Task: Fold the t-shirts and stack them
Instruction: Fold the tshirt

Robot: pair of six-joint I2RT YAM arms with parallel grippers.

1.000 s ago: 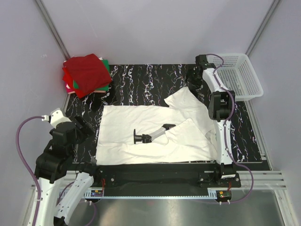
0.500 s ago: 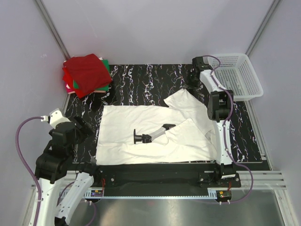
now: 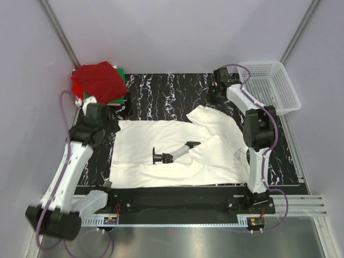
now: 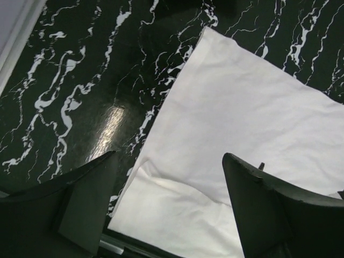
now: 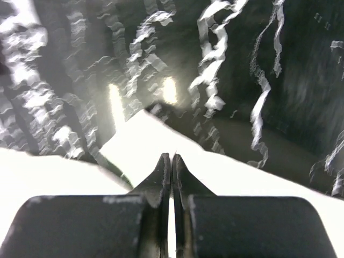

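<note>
hanging at the white t-shirt (image 3: 141, 144) edge, right end effector (image 5: 171, 157) pressed together; left end effector (image 4: 169, 158) apart.

We see a black, white-veined table (image 3: 161, 88) carrying a spread white t-shirt (image 3: 145, 142), folded red and green t-shirts (image 3: 99, 85) far left, and a mesh basket (image 3: 275, 86) far right.

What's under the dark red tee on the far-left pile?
A bright red tee and a green tee peek out beneath the dark red tee; anything else below is covered.
</note>
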